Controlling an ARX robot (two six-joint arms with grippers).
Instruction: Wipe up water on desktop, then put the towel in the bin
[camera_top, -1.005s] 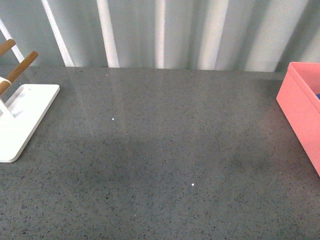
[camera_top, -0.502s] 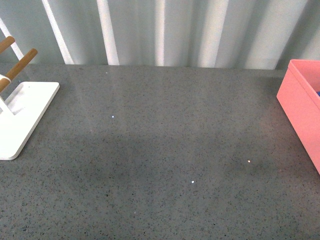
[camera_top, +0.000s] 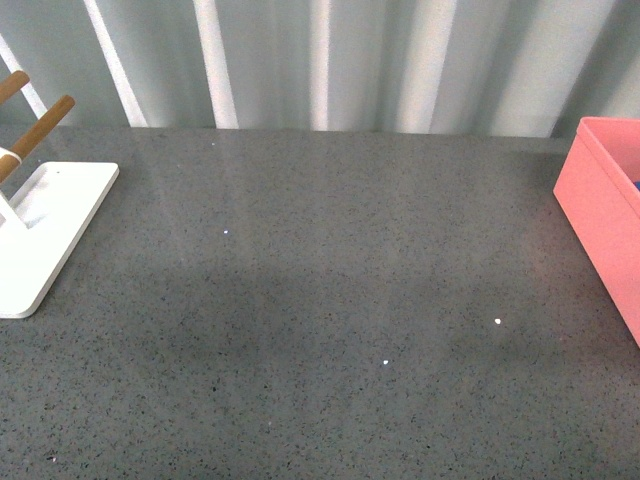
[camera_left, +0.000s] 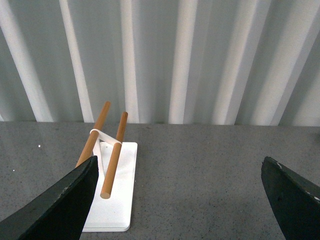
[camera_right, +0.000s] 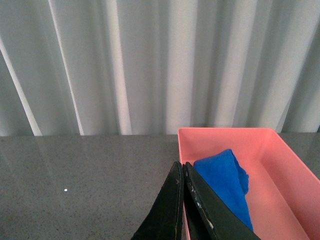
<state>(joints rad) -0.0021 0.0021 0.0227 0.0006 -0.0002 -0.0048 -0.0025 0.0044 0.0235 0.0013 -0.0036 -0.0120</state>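
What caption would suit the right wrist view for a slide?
Shut right gripper above the desktop, with the blue towel lying inside the pink bin.

No readable text, labels or numbers on anything here

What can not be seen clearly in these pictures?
- Front view: both arms are out of frame; the bin is cut by the right edge, the white rack by the left edge.
- Right wrist view: the shut right gripper hides the near part of the towel.
- Any water left on the desktop: too faint to tell.
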